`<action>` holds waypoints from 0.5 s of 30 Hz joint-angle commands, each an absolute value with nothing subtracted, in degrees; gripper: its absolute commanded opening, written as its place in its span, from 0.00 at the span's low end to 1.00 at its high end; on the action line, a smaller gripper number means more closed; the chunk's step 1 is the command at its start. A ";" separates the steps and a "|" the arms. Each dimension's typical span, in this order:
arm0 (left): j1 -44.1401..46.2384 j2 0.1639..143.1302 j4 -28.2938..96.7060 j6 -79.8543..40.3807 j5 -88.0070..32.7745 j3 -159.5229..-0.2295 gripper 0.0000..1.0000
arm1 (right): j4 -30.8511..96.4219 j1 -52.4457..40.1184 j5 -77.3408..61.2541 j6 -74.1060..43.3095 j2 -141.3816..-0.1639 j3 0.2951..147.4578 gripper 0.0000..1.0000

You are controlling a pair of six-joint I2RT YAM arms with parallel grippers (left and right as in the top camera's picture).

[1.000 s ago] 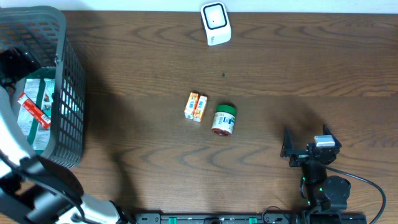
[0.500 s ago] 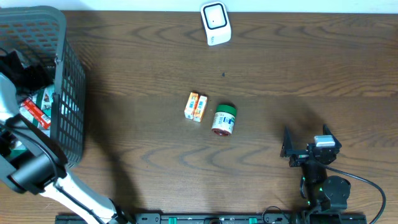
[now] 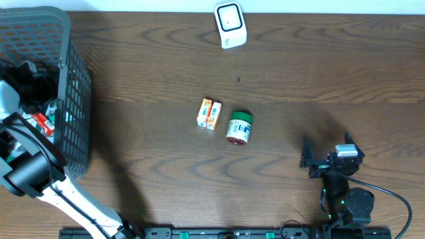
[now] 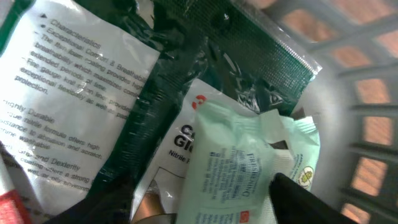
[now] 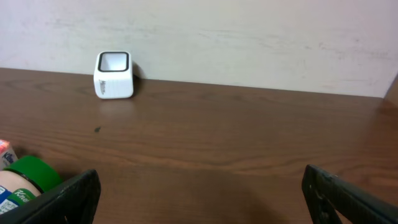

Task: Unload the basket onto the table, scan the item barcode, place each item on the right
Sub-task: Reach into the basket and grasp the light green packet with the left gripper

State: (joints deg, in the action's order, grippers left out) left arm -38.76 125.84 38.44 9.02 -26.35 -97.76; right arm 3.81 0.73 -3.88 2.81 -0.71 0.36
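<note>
The pale green packet (image 4: 239,165) is lying in the basket (image 3: 73,79) at the desk's (image 3: 299,66) far left corner. It is sitting between the left pincer's (image 4: 193,196) fingers. I cannot tell if they are squeezing it. The right pincer (image 5: 200,177) is hanging wide open, holding nothing.
</note>
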 commanded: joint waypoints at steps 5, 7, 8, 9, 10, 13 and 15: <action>-38.35 128.18 38.96 9.39 -33.26 -97.65 0.56 | 4.05 1.04 -3.73 3.46 -0.38 0.32 0.99; -38.35 128.16 39.59 9.37 -33.26 -97.65 0.56 | 4.05 1.04 -3.73 3.46 -0.38 0.32 0.99; -38.35 128.07 39.81 9.34 -33.26 -97.65 0.56 | 4.05 1.04 -3.73 3.46 -0.38 0.32 0.99; -38.41 127.81 40.05 9.32 -33.26 -97.65 0.56 | 4.05 1.04 -3.73 3.46 -0.38 0.32 0.99; -38.44 127.46 40.23 9.10 -33.28 -97.65 0.56 | 4.05 1.04 -3.73 3.46 -0.38 0.32 0.99; -38.46 126.06 40.64 8.75 -33.45 -97.65 0.56 | 4.03 1.04 -3.73 3.46 -0.38 0.32 0.99; -38.46 125.21 41.25 8.75 -33.45 -97.65 0.56 | 4.05 1.04 -3.73 3.46 -0.38 0.32 0.99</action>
State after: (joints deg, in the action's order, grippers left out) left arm -38.79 126.26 40.07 9.04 -32.27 -97.76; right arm 3.81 0.73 -3.86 2.81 -0.71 0.36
